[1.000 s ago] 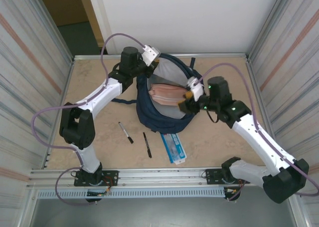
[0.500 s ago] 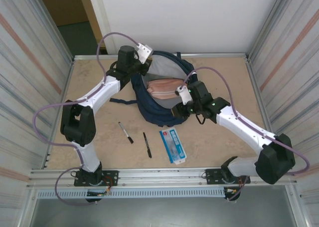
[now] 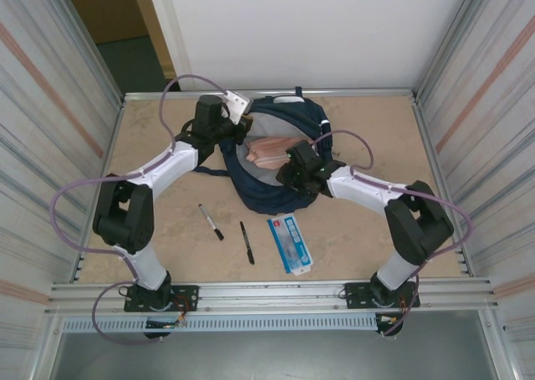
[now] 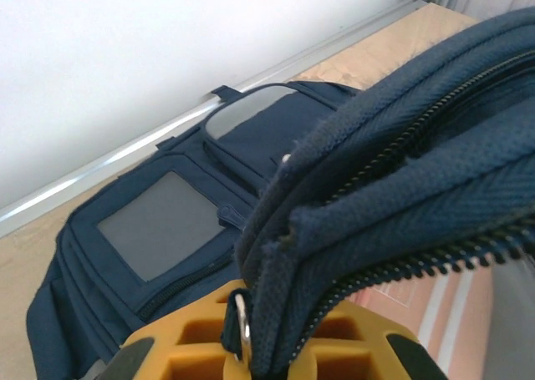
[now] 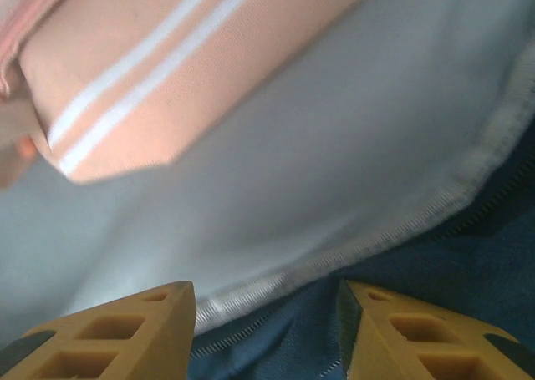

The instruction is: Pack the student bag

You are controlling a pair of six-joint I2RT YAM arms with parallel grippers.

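Two tools work the student bag (image 3: 266, 198). From above, the right tool (image 3: 290, 168) has swung in over its mouth, pink pouch (image 3: 269, 150) just beyond. Left wrist: the left tool (image 4: 251, 347) pinches the zip edge tight. Right wrist: jaws part-open, empty, likely to tuck the pouch deeper.

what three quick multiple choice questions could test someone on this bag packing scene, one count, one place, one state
1. How many pens lie on the table? A one; B two; C four
2. Where is the pink pouch? A beside the pens; B under the table; C inside the student bag
3. The left gripper is: A shut on the student bag's zip edge; B open above the table; C shut on a pen
Answers: 1 B, two pens lie in front of the bag. 2 C, it lies within the bag's open mouth. 3 A, navy fabric is pinched between its yellow fingers.
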